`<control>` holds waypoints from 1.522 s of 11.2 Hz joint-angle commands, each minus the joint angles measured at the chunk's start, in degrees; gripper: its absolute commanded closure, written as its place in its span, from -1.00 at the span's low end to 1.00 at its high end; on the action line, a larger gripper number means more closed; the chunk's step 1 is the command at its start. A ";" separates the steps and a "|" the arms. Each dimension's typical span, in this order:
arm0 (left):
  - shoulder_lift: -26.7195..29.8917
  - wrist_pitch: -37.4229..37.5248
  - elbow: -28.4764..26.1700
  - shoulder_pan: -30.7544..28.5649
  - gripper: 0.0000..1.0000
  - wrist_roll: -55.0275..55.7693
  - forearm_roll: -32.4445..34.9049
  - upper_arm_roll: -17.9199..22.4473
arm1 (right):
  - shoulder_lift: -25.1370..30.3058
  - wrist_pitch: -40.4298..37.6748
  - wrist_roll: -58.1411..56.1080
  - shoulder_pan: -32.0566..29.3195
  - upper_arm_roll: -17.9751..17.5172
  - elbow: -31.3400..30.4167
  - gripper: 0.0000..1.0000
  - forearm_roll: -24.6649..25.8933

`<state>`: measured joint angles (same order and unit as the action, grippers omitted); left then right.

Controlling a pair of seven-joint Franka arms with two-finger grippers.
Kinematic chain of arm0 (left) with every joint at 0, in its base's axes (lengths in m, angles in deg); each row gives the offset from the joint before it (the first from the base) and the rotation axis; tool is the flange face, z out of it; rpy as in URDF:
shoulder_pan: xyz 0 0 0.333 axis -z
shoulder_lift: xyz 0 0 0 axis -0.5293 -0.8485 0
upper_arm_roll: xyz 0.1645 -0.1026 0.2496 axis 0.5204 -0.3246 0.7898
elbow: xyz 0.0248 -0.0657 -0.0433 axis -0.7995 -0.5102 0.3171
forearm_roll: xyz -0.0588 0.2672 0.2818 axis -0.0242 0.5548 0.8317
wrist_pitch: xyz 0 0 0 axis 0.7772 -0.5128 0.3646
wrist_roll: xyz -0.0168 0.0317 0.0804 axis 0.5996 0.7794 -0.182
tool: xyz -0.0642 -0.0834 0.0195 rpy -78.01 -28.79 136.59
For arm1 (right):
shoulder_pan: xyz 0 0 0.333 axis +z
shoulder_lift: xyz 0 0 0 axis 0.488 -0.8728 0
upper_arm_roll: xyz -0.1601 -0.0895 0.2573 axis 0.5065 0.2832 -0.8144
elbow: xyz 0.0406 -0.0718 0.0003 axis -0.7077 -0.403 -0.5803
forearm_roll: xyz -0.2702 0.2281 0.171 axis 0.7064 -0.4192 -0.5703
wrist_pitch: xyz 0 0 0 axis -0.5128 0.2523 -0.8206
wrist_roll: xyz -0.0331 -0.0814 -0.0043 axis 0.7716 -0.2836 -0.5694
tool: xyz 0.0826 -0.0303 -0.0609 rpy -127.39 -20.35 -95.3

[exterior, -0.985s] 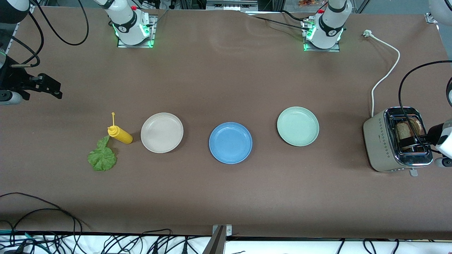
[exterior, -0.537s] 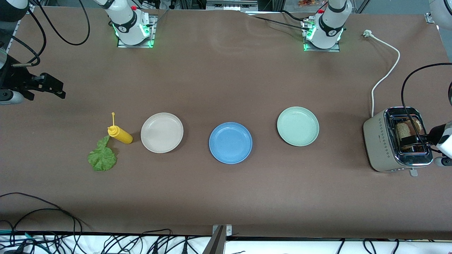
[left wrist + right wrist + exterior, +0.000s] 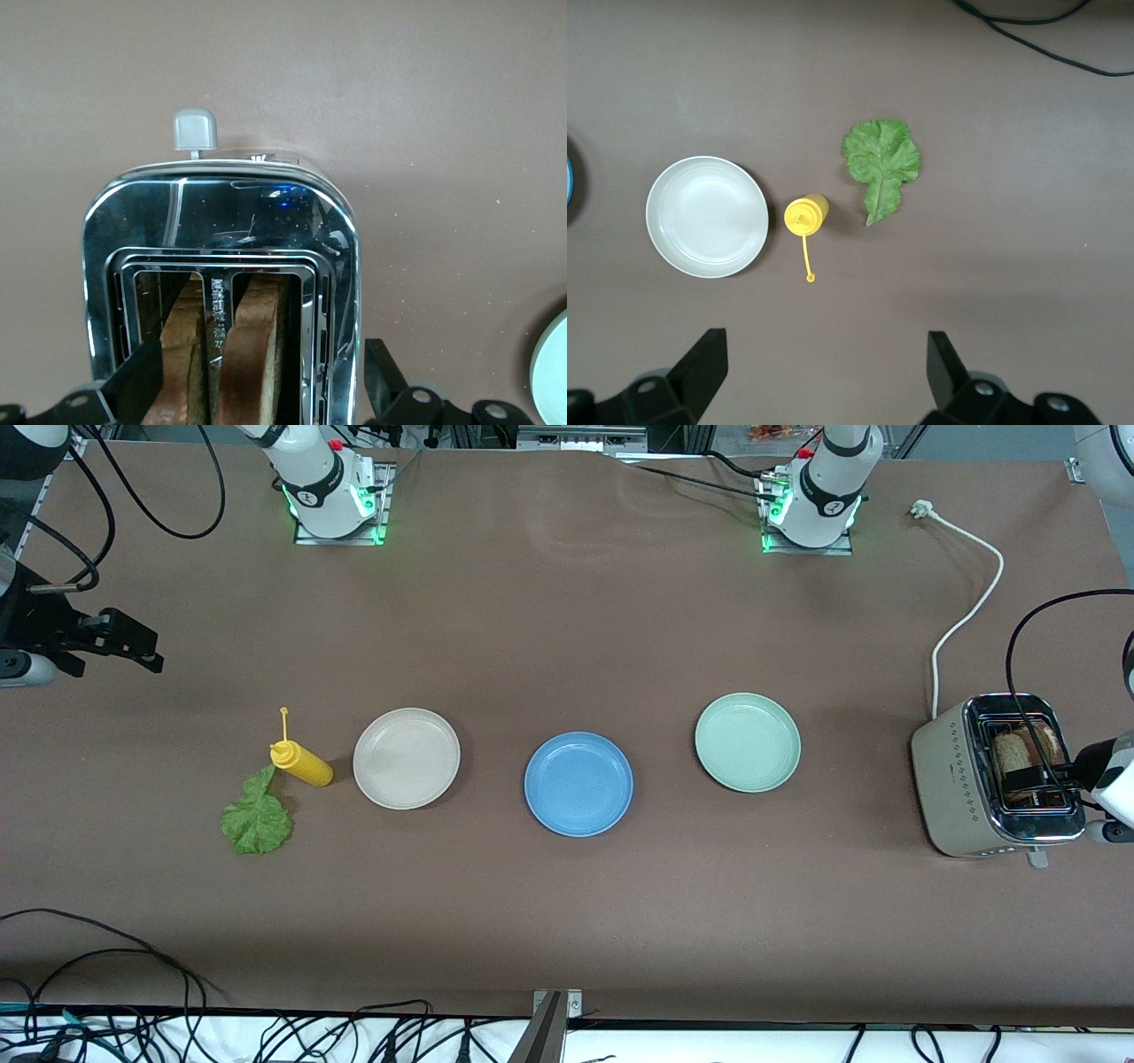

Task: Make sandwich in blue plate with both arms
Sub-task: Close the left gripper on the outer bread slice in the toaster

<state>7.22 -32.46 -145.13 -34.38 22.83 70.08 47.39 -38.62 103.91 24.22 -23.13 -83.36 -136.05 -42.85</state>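
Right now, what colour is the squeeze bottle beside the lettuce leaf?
Yellow, cap and nozzle included. The squeeze bottle shows best in the right wrist view, between the lettuce leaf and the beige plate.

Even, soft overhead light, faint shadows — glare on the toaster (image 3: 221, 212) chrome, perhaps slight blur.

I see a matt brown cloth-like table cover (image 3: 567, 629). The toaster (image 3: 221, 221) has a mirror-glossy chrome top, its lever knob (image 3: 195, 131) dull grey plastic. The bread slices (image 3: 252, 354) look rough, grainy. The blue plate (image 3: 578, 784) is matt; the mustard bottle (image 3: 806, 215) smooth plastic; the lettuce leaf (image 3: 881, 164) crinkled.
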 commanded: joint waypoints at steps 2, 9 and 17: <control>-1.20 1.71 0.61 0.05 -0.91 -1.33 -1.24 0.52 | 0.59 -1.58 0.02 -0.28 1.37 0.42 -1.00 -0.95; -1.29 7.33 0.61 0.23 0.20 -1.24 -1.06 0.52 | 0.51 -5.89 0.45 -0.19 2.08 0.33 -1.00 -1.13; -0.76 13.58 1.22 0.05 1.00 -1.33 -0.18 1.49 | 0.86 -7.82 0.37 -0.19 2.17 -0.20 -1.00 -1.30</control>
<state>6.12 -21.37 -144.71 -34.39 22.72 70.08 48.08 -38.61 97.04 24.22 -23.22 -81.31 -136.06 -42.91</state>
